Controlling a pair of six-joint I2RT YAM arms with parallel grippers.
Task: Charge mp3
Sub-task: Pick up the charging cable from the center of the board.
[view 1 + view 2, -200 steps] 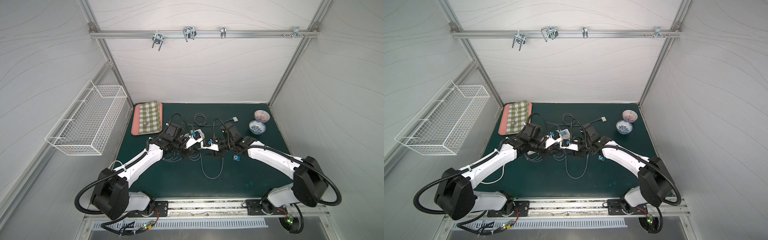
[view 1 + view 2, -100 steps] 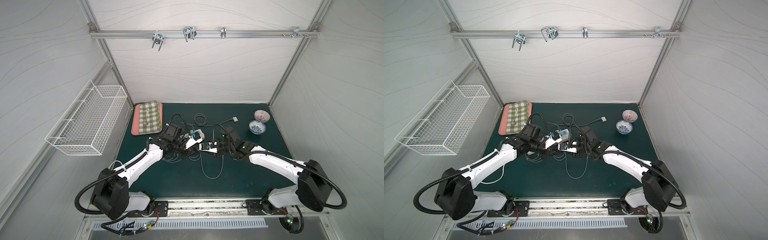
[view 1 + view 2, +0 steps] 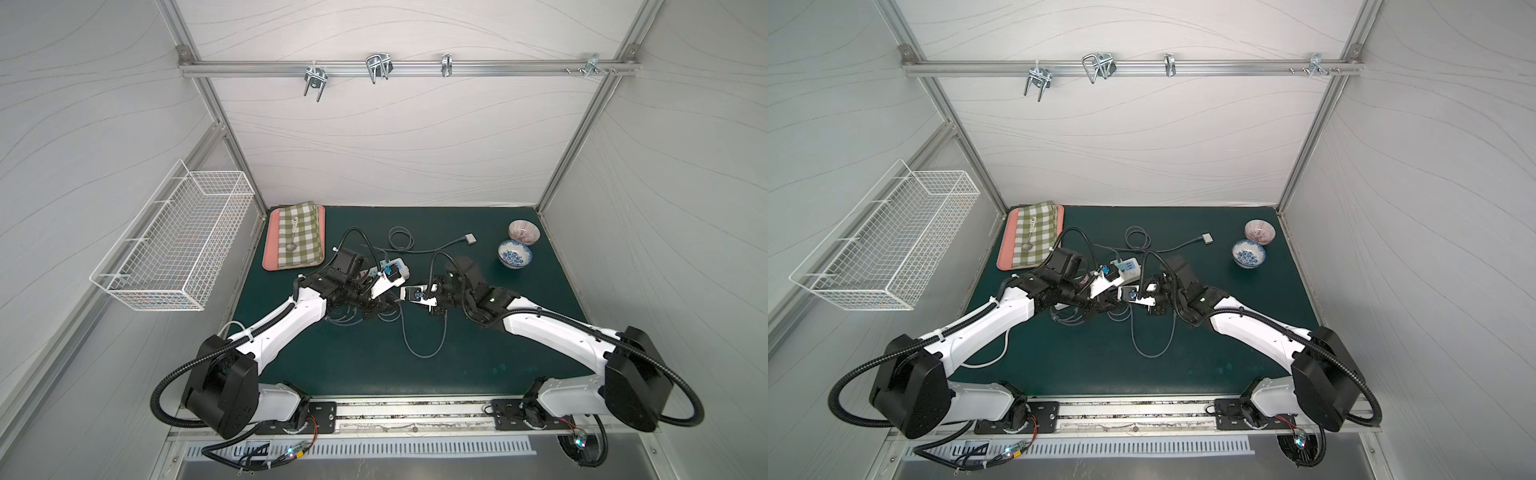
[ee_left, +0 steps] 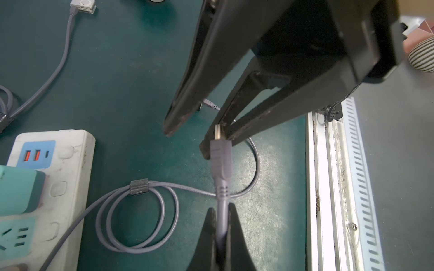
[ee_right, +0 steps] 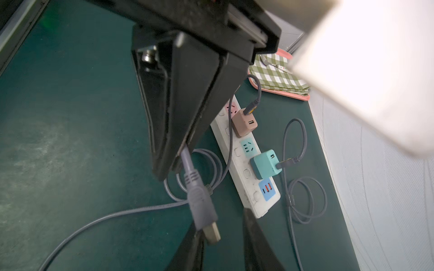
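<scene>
My left gripper (image 4: 222, 208) is shut on a grey cable (image 4: 220, 225) just behind its USB plug (image 4: 220, 159), and holds it above the green mat. The plug's metal tip (image 5: 211, 232) sits between the fingers of my right gripper (image 5: 222, 225). It lies against one finger, with a clear gap to the other, so these jaws are open. In both top views the two grippers meet at mid-table (image 3: 397, 307) (image 3: 1125, 306). A small silver mp3 (image 3: 470, 238) (image 4: 82, 3) lies at the back with a grey cable plugged in.
A white power strip (image 5: 246, 178) (image 3: 395, 266) carries a teal charger (image 5: 265, 164) and a pink charger (image 5: 244, 123). Cable coils (image 4: 141, 218) lie beside it. A tray with a checked cloth (image 3: 295, 239) is back left and two bowls (image 3: 515, 254) back right. A wire basket (image 3: 178, 241) hangs on the left wall.
My right gripper was already at the left gripper and has shifted only slightly, and its jaws have narrowed around the plug's tip. The left arm has held still with the cable.
</scene>
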